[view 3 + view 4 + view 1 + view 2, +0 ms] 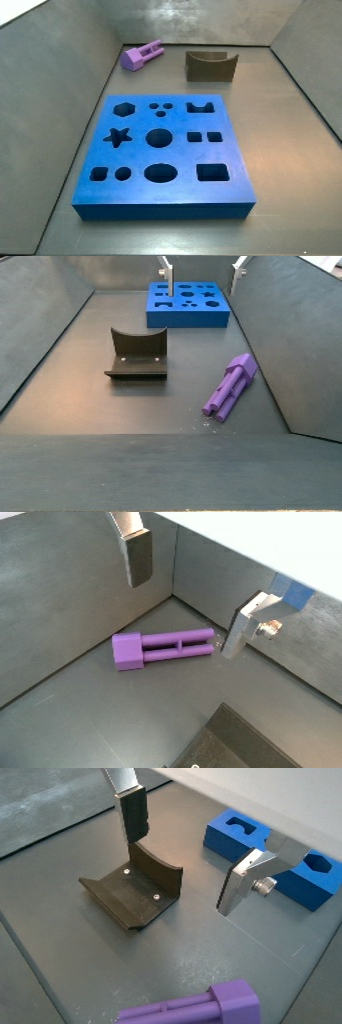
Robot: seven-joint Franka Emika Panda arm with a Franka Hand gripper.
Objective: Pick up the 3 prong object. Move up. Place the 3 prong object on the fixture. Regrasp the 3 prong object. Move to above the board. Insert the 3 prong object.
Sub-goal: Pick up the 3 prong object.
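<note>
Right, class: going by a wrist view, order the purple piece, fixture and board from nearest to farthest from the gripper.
1. Purple piece and fixture, on either side of the open gripper above the floor: too close to call.
2. Board, beyond one finger: farthest.

The 3 prong object (160, 647) is a plain light purple all over, body and prongs alike; in a side view (230, 385) it reads slightly deeper violet. The fixture (132, 892) is dark olive-brown with two pale dots on its face. The board (160, 152) is saturated blue, its cutouts darker. The pincer (181, 852), raised above the fixture, has silver fingers (241, 883) with dark pads. The surface (134, 406) is matte grey
</note>
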